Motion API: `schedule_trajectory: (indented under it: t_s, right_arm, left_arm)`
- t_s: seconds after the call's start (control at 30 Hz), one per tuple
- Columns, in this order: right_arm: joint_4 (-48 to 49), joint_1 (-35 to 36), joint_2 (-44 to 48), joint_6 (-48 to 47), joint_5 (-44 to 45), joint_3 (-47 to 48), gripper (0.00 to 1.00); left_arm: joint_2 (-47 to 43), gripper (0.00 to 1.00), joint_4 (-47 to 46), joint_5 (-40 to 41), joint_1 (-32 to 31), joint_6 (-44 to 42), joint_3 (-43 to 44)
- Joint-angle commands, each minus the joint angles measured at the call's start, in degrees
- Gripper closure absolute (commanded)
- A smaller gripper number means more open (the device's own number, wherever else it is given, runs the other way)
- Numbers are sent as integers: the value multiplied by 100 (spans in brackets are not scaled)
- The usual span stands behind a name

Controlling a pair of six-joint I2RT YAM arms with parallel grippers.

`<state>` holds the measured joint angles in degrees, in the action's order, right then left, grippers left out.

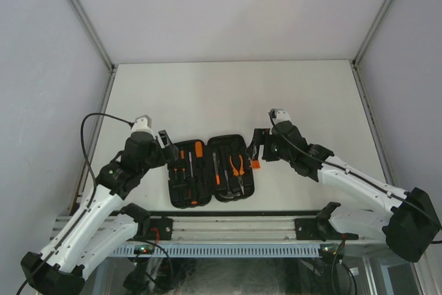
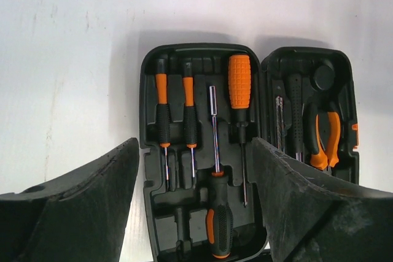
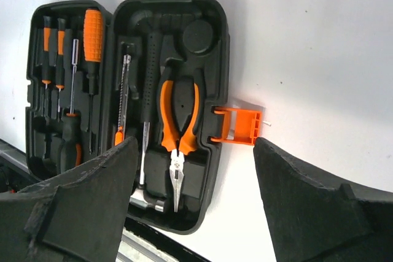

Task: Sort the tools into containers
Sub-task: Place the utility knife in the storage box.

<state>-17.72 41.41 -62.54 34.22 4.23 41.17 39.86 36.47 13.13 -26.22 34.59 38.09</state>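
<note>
The black tool case [image 1: 209, 170] lies open flat near the table's front edge, with tools seated in both halves. In its left half [image 2: 146, 213] lie two slim screwdrivers [image 2: 161, 108], a fat orange-handled screwdriver [image 2: 239, 81] and a black-handled screwdriver [image 2: 219, 225]. Its right half [image 3: 221, 59] holds the orange-handled pliers [image 3: 178, 121] and the hammer [image 3: 146, 127]. The orange latch [image 3: 239, 125] sticks out flat at the right. My left gripper [image 2: 195, 145] hovers open over the left half. My right gripper [image 3: 195, 142] hangs open over the case's right edge, beside the latch. Neither holds anything.
The white table [image 1: 228, 94] stretches behind the case, bounded by grey walls on the left, back and right. A metal rail [image 1: 228, 224] runs along the near edge, just below the case.
</note>
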Motion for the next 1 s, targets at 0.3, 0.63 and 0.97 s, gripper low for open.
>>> schedule_trajectory:
  t_s: [0.3, 0.63, 0.97]
  right_arm:
    - [327, -397, -14, 282, -358, -416, 23]
    - [878, -815, -109, 467, -1027, -785, 19]
    - [1076, -846, -440, 491, -1324, -839, 20]
  left_arm:
    - [-113, 19, -898, -187, 29, 561, -702]
    - [304, 19, -1884, -851, 29, 555, -1319]
    - [292, 15, -951, 52, 31, 708, -1136]
